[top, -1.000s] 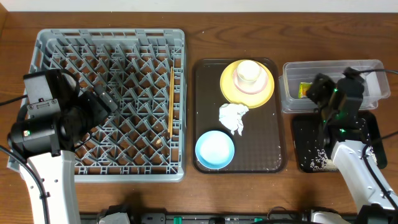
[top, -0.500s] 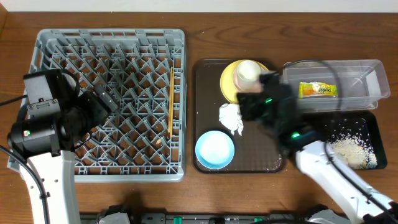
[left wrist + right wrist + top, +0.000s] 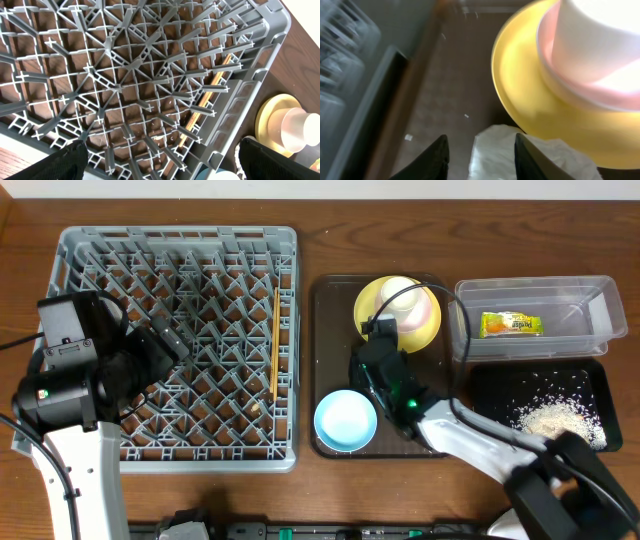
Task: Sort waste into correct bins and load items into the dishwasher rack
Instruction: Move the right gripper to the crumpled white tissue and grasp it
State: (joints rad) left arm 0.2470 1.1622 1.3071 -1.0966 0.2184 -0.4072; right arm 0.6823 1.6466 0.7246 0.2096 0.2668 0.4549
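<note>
- Right wrist: our right gripper (image 3: 481, 139) hangs with jaws apart over the crumpled napkin (image 3: 495, 152) on the brown tray (image 3: 445, 90), beside the yellow plate (image 3: 520, 100).
- Our left gripper (image 3: 162, 145) gapes wide above the rack (image 3: 125, 75).

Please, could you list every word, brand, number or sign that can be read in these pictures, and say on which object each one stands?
small yellow-green snack packet, lying in the clear plastic rectangular tub: dark print across its face, too small and blurred to read.
No other word, number or sign shows in the overhead view or in either wrist view.
</note>
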